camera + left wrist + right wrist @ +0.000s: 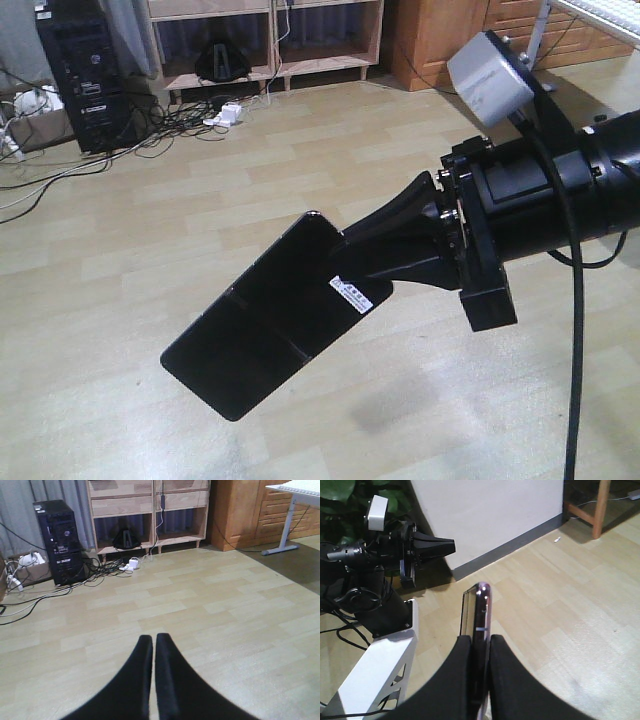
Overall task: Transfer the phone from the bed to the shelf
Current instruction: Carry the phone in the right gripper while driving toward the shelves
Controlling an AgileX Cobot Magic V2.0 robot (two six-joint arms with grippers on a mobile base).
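Note:
The phone (270, 320), a glossy black slab with a centre crease and a white sticker, hangs tilted over the wood floor. My right gripper (350, 255) is shut on its sticker end. In the right wrist view the phone (481, 605) stands edge-on, squeezed between the two black fingers of the right gripper (480, 637). My left gripper (152, 637) is shut with nothing in it and points toward the pale-wood shelf (150, 502). That shelf (265, 65) stands against the far wall, well beyond the phone. The left gripper (451, 545) also shows to the upper left. The bed is out of view.
A black computer tower (85, 75) stands left of the shelf, with cables and a white power strip (225, 115) strewn on the floor before it. A reddish-brown cabinet (440, 40) is at the right, and a white desk leg (287, 525) beyond. The robot's white frame (380, 665) is close by.

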